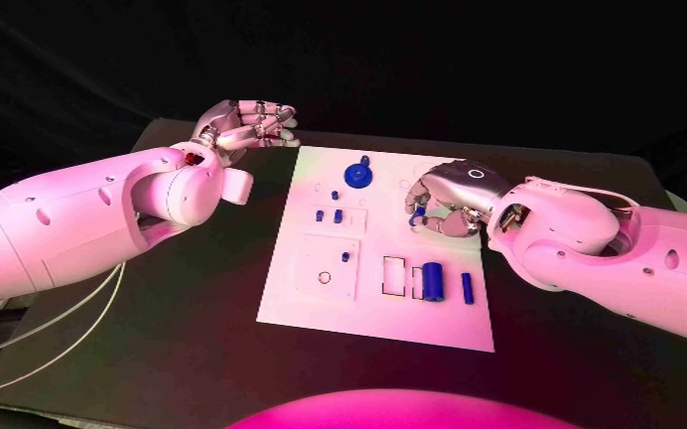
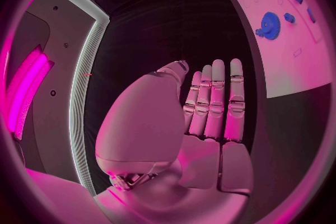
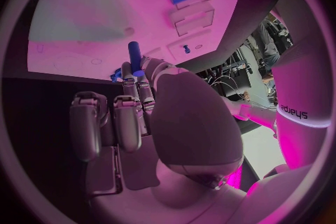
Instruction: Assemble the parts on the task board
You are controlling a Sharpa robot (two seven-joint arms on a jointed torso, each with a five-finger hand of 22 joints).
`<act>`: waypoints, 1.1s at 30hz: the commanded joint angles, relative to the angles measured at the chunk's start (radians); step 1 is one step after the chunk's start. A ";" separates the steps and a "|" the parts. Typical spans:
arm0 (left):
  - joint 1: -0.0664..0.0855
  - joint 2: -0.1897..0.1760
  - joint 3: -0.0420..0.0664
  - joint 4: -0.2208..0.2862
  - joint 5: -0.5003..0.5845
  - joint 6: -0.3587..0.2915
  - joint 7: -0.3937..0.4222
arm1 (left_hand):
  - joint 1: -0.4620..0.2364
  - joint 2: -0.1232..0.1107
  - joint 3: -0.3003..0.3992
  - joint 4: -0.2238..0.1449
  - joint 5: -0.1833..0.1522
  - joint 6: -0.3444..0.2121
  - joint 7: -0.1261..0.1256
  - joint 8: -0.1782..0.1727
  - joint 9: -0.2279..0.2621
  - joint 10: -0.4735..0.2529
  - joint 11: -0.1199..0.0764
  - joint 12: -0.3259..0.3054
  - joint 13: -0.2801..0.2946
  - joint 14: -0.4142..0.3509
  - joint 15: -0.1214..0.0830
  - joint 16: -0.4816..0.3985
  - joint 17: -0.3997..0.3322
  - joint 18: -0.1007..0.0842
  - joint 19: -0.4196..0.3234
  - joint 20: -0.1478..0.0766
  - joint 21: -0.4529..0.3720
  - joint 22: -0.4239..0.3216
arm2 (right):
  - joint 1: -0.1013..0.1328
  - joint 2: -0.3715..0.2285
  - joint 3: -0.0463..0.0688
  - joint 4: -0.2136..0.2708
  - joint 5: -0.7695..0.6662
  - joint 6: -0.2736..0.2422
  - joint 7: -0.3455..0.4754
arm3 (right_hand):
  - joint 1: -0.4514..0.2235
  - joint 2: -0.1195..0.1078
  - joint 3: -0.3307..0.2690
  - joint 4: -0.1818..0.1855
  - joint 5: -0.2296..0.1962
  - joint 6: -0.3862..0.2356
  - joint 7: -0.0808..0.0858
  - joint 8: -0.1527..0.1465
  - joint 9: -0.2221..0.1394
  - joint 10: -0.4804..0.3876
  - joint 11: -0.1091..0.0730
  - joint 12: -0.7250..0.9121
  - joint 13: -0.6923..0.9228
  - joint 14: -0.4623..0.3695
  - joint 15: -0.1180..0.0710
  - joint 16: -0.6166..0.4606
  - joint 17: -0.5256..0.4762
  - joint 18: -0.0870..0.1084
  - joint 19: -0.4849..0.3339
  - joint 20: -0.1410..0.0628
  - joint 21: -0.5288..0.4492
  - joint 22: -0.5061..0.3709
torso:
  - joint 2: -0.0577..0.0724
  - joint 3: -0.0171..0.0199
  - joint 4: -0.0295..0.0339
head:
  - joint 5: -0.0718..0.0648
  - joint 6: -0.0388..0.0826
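The right hand's fingers (image 3: pixel 137 81) pinch a slim blue peg (image 3: pixel 134 57) upright at their tips, seemingly to keep its end free for a socket, with the right hand (image 1: pixel 447 203) hovering over the right side of the white, flat task board (image 1: pixel 318 302). Further out on the board lie a smooth blue cylinder (image 1: pixel 433 280), a thin rod (image 1: pixel 467 288) and a toothed gear (image 1: pixel 358 174). The left hand (image 1: pixel 246 125) waits off the board's far-left corner above the black bench (image 1: pixel 187 340), fingers (image 2: pixel 218 102) straight, together and empty.

The robot's body reads "sharpa".
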 commanded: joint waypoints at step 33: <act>0.001 0.025 0.001 -0.006 0.005 0.020 0.005 | -0.011 0.005 0.008 0.002 0.000 -0.008 0.000 0.006 0.001 -0.007 0.002 0.008 0.002 -0.007 0.003 -0.005 0.002 0.012 0.002 0.008 -0.006 -0.002 | -0.111 0.273 -0.007 0.029 -0.004 -0.066 0.062 | 0.003 -0.002 0.039 -0.043 0.017 0.002 0.005 0.004 0.004 0.068 -0.062 -0.009 0.010 0.058 -0.006 0.005 0.037 -0.016 0.053 -0.005 -0.002 0.206 | 0.002 -0.0016 0.0033 | 0.075 -0.023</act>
